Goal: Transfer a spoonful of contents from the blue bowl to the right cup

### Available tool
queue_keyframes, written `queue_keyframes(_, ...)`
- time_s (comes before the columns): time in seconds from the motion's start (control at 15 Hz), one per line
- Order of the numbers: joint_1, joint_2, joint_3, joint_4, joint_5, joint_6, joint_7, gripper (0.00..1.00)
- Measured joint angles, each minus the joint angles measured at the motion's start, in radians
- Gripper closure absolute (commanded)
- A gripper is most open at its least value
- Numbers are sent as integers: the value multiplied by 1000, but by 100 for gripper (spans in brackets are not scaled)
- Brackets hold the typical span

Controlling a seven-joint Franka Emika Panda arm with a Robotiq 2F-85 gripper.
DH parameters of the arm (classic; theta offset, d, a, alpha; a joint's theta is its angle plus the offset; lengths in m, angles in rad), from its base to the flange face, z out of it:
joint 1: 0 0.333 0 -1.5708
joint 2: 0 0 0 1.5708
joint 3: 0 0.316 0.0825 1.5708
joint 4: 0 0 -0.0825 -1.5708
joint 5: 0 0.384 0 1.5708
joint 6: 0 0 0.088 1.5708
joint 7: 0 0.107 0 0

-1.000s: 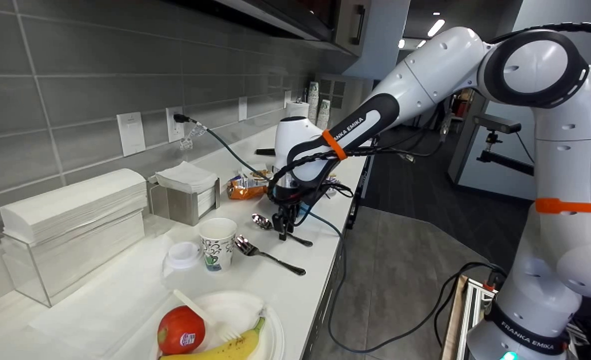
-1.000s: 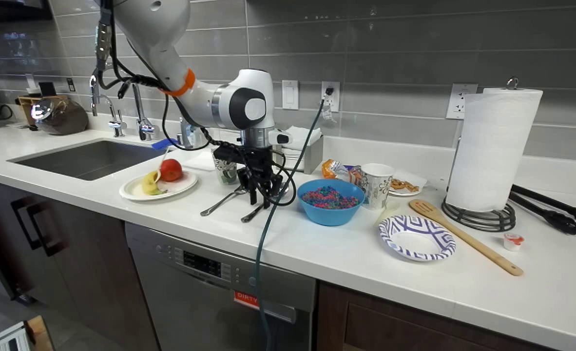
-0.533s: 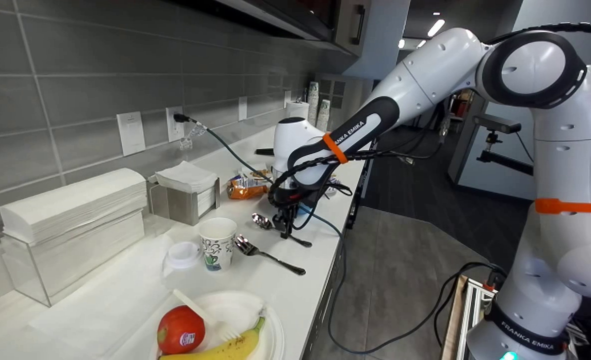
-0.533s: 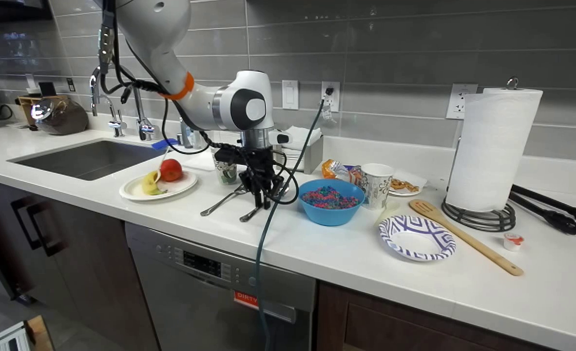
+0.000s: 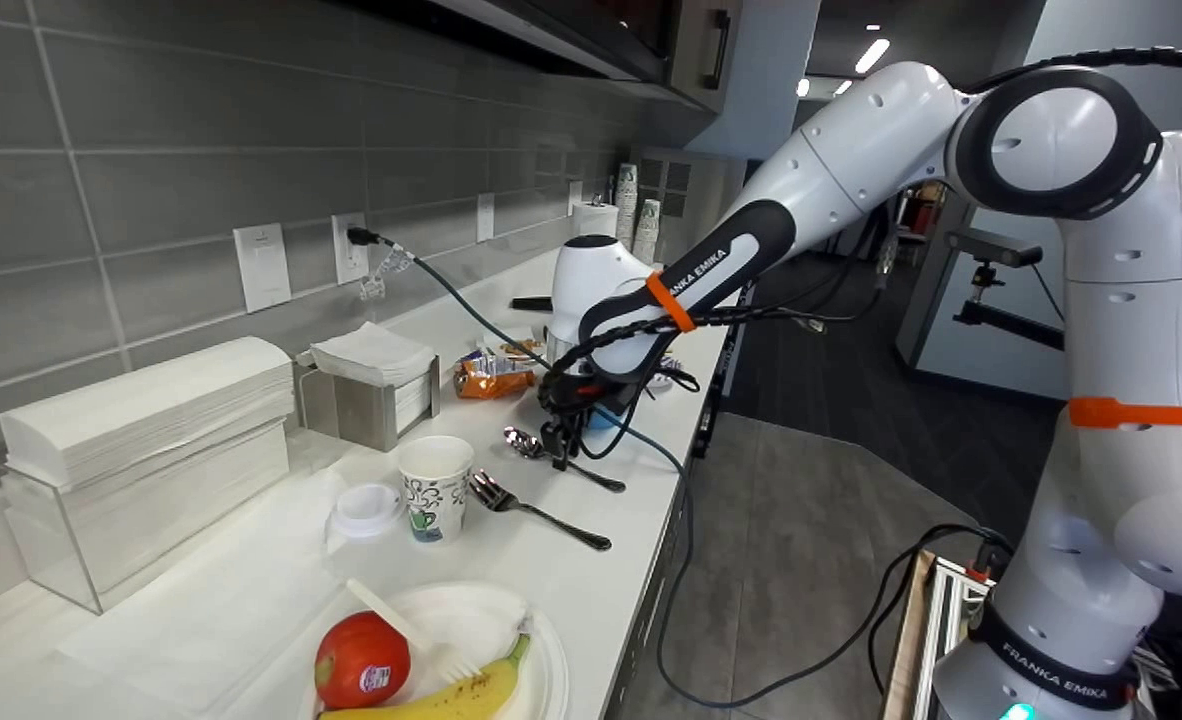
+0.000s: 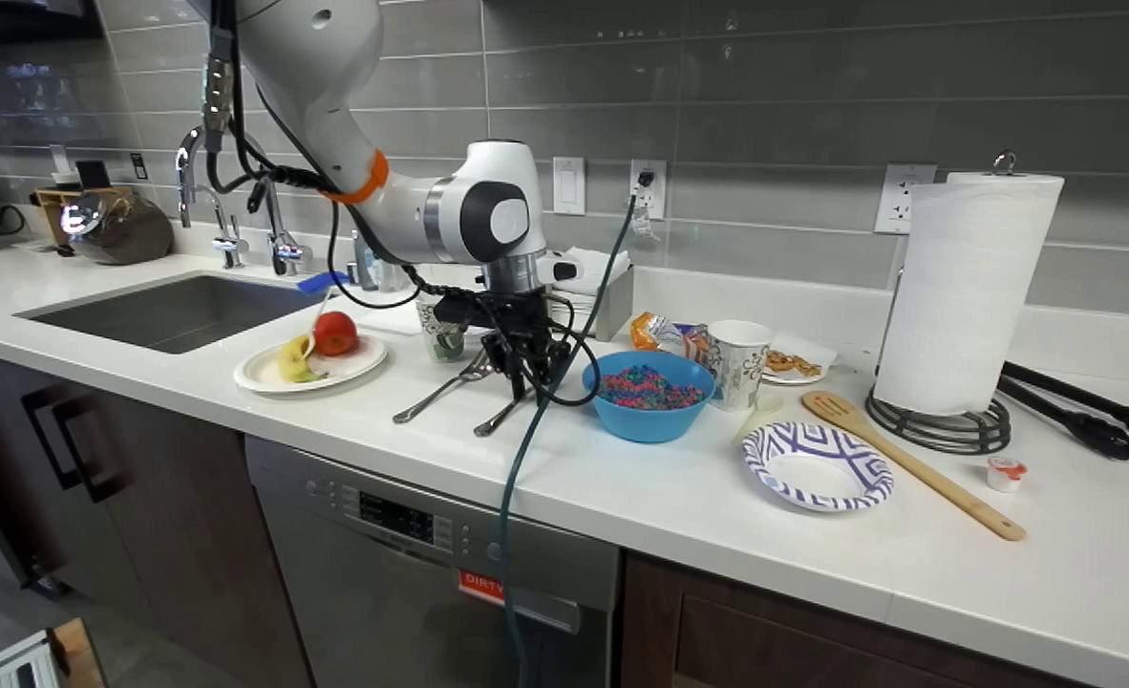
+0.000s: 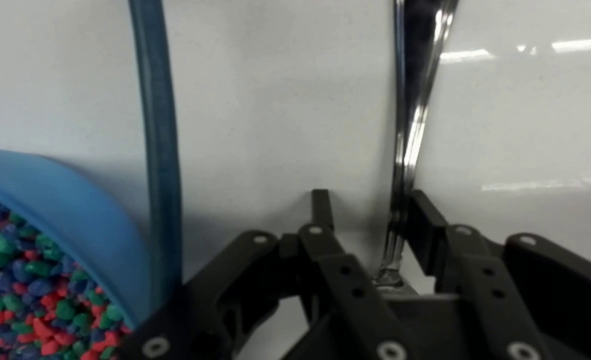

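The wall (image 6: 794, 124) is grey-tiled; the counter (image 6: 698, 492) white.

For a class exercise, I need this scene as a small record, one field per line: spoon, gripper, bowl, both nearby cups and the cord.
Spoon: lying on the counter
Gripper: open, jaws on either side of the spoon's handle; contact unclear
Blue bowl: on the counter, holding red, green and blue pieces
Right cup: upright beside the blue bowl; whether touching is unclear
Left cup: upright, near the fork
Cord: between bowl and spoon in the wrist view
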Motion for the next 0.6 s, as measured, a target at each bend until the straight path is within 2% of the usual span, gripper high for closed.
queue_keyframes(0.07,0,2,0,1,0,8,0,65)
queue_keyframes(0.13,0,2,1,1,0,8,0,72)
queue_keyframes(0.2,1,3,4,2,4,8,-1,90)
queue_keyframes(0.27,1,3,8,3,6,8,-1,92)
queue_keyframes(0.33,1,5,10,4,6,8,-2,100)
queue_keyframes(0.6,3,4,29,9,5,9,-33,97)
